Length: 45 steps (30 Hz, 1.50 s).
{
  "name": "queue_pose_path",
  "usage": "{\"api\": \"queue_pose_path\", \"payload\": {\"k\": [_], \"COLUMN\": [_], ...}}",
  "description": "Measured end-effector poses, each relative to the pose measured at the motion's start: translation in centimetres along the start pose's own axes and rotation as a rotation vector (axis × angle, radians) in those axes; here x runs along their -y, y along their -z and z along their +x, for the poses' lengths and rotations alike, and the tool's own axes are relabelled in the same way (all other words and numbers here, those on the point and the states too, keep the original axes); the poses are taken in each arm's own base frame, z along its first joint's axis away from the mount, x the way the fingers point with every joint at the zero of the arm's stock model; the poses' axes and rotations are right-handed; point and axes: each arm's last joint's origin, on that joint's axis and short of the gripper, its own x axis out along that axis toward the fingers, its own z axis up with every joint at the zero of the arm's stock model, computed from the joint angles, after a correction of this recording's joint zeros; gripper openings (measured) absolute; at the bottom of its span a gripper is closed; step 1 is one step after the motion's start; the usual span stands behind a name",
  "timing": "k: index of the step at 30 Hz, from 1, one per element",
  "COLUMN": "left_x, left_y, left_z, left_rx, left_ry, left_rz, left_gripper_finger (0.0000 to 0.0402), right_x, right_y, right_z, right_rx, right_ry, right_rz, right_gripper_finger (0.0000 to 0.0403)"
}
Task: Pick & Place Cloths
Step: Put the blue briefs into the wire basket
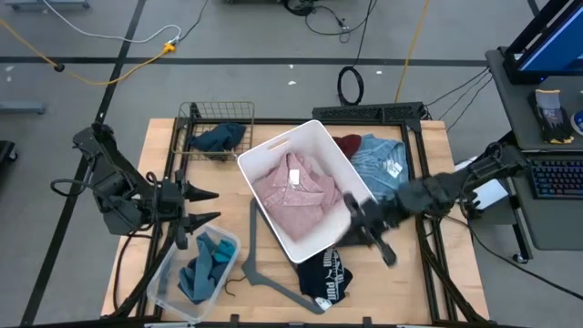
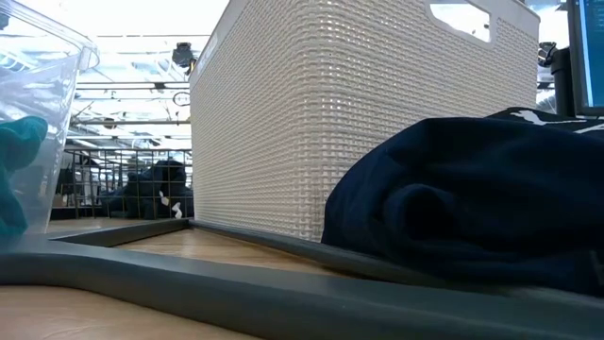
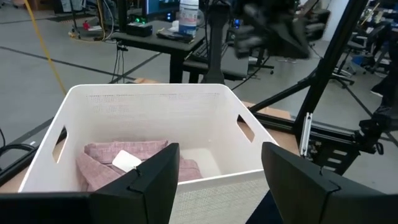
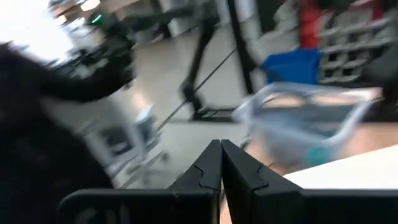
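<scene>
A: Here, where does the folded pink shirt [image 1: 296, 193] lie?

B: Inside the white woven plastic basket [image 1: 321, 137], ahead of the left gripper [image 1: 206, 206], whose fingers [image 3: 155, 180] stand spread and empty.

A: And the right gripper [image 4: 221, 163]?

B: Its fingers are pressed together on nothing, just off the basket's near corner, above the black garment with white print [image 1: 326, 275].

A: The surroundings?

B: A light wooden tabletop [image 1: 401, 292] carrying a grey plastic hanger [image 1: 264, 273]; beyond, a workshop floor [image 3: 37, 56] with desks.
</scene>
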Motion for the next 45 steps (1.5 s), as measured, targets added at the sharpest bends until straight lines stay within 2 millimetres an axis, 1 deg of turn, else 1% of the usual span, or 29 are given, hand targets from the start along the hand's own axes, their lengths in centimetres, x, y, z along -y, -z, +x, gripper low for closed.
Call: {"api": "queue_pose_path", "payload": {"k": [5, 9, 12, 16, 22, 25, 29, 31, 34, 38, 45], "left_x": [0.0, 0.0, 0.0, 0.0, 0.0, 0.0, 0.0, 0.0, 0.0, 0.0, 0.1], "left_y": [0.0, 0.0, 0.0, 0.0, 0.0, 0.0, 0.0, 0.0, 0.0, 0.0, 0.0], "left_z": [0.0, 0.0, 0.0, 0.0, 0.0, 0.0, 0.0, 0.0, 0.0, 0.0, 0.0], "left_rx": [0.000, 0.001, 0.004, 0.005, 0.005, 0.005, 0.005, 0.005, 0.005, 0.005, -0.012], "left_ry": [0.000, -0.001, -0.006, -0.008, -0.008, -0.008, -0.008, -0.008, -0.008, -0.007, 0.022], "left_rz": [-0.004, -0.011, -0.020, -0.030, -0.035, -0.038, -0.038, -0.034, -0.032, -0.030, -0.005], "left_gripper_finger": [0.0232, 0.0232, 0.0232, 0.0232, 0.0232, 0.0232, 0.0232, 0.0232, 0.0232, 0.0232, 0.0232], "right_x": [-3.3, -4.9, -5.6, -6.1, -5.6, -5.4, -5.2, -5.2, -5.0, -4.8, -4.4], "right_y": [2.1, 4.0, 5.6, 7.5, 10.0, 10.9, 11.6, 11.8, 12.1, 12.7, 14.8], "right_z": [0.5, 0.8, 1.1, 1.6, 2.6, 3.0, 3.6, 3.7, 4.1, 4.6, 6.3], "right_rx": [-0.125, -0.223, -0.310, -0.424, -0.566, -0.602, -0.627, -0.631, -0.626, -0.612, -0.627], "right_ry": [-0.091, -0.046, 0.015, 0.080, 0.214, 0.266, 0.300, 0.307, 0.341, 0.390, 0.474], "right_rz": [0.115, 0.237, 0.326, 0.421, 0.526, 0.571, 0.591, 0.593, 0.631, 0.682, 0.758], "right_gripper_finger": [0.0000, 0.0000, 0.0000, 0.0000, 0.0000, 0.0000, 0.0006, 0.0019, 0.0049, 0.0102, 0.0195]}}
